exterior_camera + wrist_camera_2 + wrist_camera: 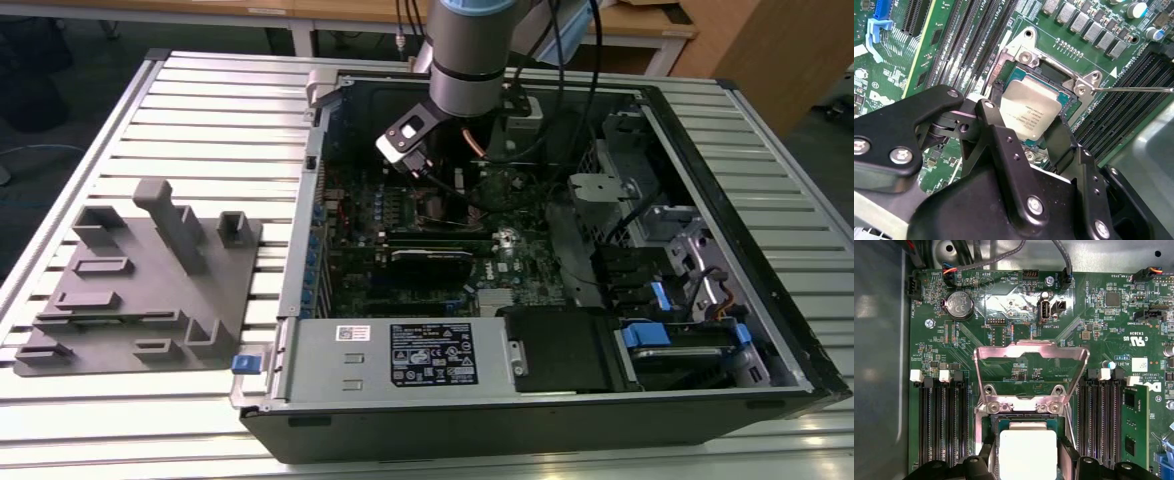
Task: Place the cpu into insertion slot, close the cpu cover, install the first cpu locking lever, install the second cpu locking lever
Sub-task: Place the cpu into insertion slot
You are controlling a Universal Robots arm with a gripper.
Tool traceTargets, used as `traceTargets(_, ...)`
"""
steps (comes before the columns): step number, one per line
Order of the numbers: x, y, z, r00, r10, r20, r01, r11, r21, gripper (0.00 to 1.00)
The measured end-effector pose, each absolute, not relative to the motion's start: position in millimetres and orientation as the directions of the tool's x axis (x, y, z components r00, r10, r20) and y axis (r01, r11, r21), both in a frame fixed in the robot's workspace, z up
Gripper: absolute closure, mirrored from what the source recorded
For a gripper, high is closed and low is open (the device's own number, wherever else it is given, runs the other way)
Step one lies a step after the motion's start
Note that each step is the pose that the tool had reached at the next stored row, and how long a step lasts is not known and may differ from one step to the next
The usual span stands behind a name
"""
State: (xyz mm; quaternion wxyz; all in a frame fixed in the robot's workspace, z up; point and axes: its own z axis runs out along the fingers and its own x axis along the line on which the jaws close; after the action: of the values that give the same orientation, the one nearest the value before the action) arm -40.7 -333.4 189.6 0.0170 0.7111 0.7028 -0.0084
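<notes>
The claw (1030, 117) pinches the cpu (1029, 105) by two opposite edges, just over the slot (1026, 75). The cover (1031, 346) stands swung open beyond it.

An open black computer case (534, 435) lies on a slatted metal table (200, 90); beside it, at the exterior view's left, sits a grey moulded fixture (147, 290) with upright blocks; inside the case are a silver power supply (347, 360) and, further to the exterior view's right, blue clips (643, 335); in the first wrist view, the green motherboard (1094, 340) carries a coin battery (960, 304), black memory slots (944, 420) with white latches (916, 375), and a grey cable (1064, 265).
</notes>
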Motion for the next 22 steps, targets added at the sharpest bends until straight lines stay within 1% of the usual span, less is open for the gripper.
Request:
traceTargets(21,-40.7,-333.4,194.9,0.012,0.999,-0.035,1.0,-0.012,0.012,0.4)
traceTargets(22,-40.7,-333.4,194.9,0.012,0.999,-0.035,1.0,-0.012,0.012,0.41)
